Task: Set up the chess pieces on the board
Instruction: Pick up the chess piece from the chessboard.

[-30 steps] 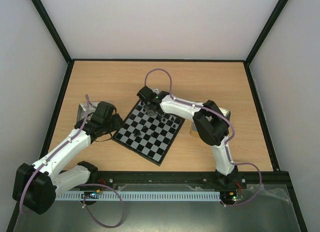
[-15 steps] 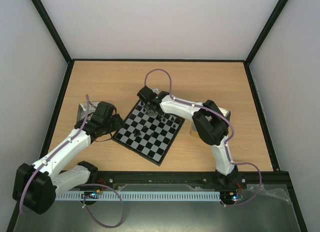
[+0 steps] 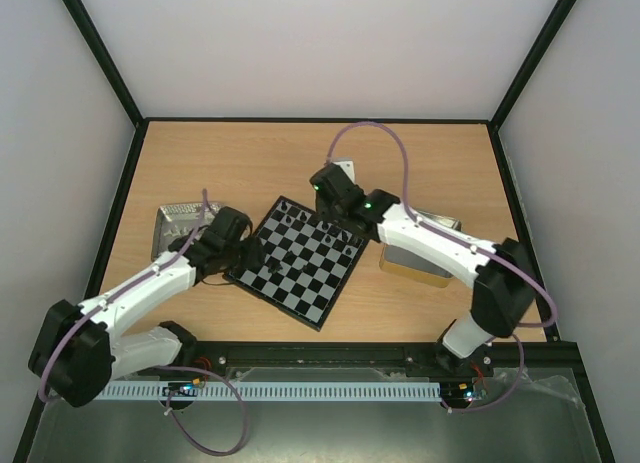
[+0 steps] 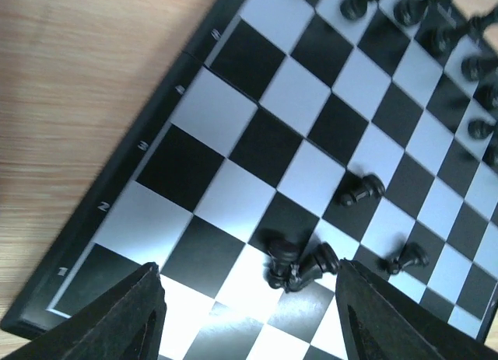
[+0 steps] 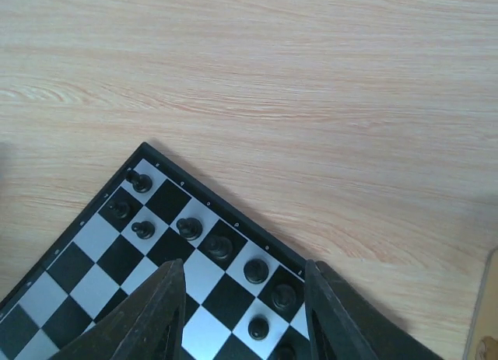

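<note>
The board (image 3: 312,283) lies turned at an angle in the middle of the table. Several black chess pieces (image 5: 189,228) stand in rows along its far edge. Four more lie tipped over near its left side, two of them touching (image 4: 299,265) and two apart (image 4: 359,191). My left gripper (image 4: 249,329) is open and empty, low over the board's left corner (image 3: 252,251), with the two touching pieces just ahead of its fingertips. My right gripper (image 5: 245,317) is open and empty above the far edge of the board (image 3: 328,198), over the standing rows.
A metal tray (image 3: 172,223) lies left of the board, behind my left arm. Another metal tray (image 3: 415,265) lies right of the board, partly under my right arm. Bare wooden table (image 5: 311,80) stretches behind the board. Black frame posts edge the table.
My right arm has bent more at the elbow and its wrist has moved right and back from the board's far corner. My left gripper has moved right, over the board's left edge.
</note>
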{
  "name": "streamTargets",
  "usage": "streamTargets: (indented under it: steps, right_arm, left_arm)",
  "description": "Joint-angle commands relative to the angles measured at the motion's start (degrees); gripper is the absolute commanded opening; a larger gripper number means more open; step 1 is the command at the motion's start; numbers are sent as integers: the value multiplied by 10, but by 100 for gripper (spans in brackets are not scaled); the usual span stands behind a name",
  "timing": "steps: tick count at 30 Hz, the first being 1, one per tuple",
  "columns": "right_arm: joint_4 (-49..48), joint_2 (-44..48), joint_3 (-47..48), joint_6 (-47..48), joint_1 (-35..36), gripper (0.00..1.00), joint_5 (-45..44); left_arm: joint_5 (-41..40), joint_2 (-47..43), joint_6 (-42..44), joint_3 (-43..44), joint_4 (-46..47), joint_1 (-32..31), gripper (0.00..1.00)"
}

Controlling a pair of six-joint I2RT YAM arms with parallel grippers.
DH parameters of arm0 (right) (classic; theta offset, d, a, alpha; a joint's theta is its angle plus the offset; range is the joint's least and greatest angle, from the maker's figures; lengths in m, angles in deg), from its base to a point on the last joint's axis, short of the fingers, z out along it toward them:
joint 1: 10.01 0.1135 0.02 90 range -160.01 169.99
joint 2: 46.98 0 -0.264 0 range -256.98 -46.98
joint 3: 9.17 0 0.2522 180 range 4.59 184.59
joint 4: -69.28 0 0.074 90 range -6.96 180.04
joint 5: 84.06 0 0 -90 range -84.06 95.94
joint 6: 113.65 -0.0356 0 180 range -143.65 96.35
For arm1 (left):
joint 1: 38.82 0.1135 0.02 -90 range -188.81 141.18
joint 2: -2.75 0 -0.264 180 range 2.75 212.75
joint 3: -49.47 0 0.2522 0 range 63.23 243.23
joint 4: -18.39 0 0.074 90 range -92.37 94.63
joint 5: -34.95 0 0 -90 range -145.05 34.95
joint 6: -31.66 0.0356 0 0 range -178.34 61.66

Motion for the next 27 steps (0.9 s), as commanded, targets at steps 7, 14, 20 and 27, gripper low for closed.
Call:
streamTargets:
  steps: [7, 14, 20, 27]
  right_arm:
    - [-58, 145, -137, -58, -1, 43, 14]
    - [-74, 159, -160, -77, -1, 43, 42]
    - [-79, 157, -168, -81, -1, 42, 50]
    - [-85, 157, -173, -84, -1, 42, 55]
  left_arm:
    - [4, 108, 62, 41, 9, -74, 57]
    - [-16, 175, 30, 61, -4, -85, 38]
    - [-33, 180, 12, 60, 7, -86, 28]
    - [-40, 201, 5, 60, 11, -86, 22]
